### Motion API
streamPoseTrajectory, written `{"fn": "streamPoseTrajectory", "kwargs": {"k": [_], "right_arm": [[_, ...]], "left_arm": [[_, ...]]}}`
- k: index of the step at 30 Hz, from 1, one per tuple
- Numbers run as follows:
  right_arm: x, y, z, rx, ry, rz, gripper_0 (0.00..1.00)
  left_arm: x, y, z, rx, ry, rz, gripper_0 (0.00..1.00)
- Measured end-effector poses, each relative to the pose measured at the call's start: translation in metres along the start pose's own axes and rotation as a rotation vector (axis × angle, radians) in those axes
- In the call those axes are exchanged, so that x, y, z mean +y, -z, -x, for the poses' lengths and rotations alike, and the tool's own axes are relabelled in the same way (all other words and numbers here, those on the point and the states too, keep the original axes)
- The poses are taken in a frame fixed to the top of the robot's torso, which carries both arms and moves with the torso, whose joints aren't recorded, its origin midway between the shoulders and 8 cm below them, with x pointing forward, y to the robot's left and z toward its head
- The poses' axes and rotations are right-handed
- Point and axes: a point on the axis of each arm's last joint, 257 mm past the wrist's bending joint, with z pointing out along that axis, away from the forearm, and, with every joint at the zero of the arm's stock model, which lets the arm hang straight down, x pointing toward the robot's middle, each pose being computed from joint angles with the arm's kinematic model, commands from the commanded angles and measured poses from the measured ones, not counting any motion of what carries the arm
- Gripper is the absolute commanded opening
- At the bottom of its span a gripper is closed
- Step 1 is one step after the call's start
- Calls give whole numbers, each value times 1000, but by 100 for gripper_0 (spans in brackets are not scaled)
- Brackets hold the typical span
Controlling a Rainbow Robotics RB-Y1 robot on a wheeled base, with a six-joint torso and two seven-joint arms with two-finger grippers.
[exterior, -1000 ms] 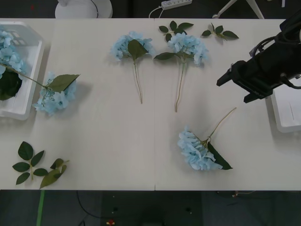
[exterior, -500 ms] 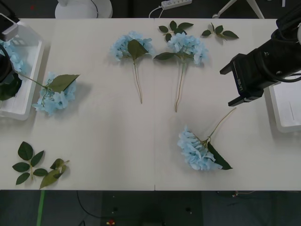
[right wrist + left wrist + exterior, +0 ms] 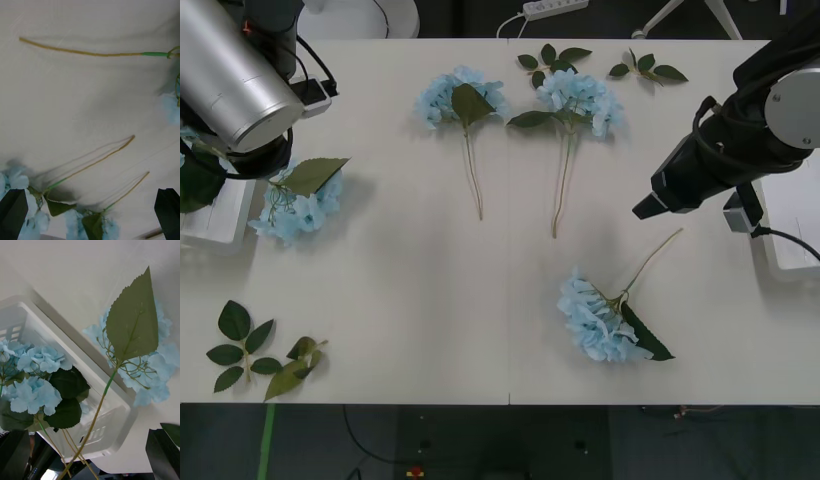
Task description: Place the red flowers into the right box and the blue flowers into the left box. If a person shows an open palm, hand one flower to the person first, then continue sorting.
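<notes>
Right gripper (image 3: 90, 215), fingers wide apart, hangs near loose blue flowers (image 3: 604, 318) and must drop to grab one stalk.

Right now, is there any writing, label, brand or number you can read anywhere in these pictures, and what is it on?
None can be read.
The right gripper, the left arm, the left box, the right box and the table show no legible text.
The power strip at the far edge shows no marking that can be made out.
</notes>
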Motion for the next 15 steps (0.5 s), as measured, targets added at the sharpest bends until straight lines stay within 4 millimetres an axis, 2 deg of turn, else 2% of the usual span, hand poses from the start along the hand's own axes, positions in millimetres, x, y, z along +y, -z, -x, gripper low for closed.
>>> {"fn": "streamPoseTrajectory", "kwargs": {"k": [7, 11, 15], "right_arm": [[-2, -17, 34, -41, -30, -7, 100], [-5, -23, 46, -59, -43, -19, 100], [-6, -30, 60, -73, -50, -16, 100]], "left_arm": [[18, -35, 9, 72, -255, 80, 97], [12, -55, 13, 96, -422, 92, 99], [2, -70, 7, 133, -464, 85, 100]]}}
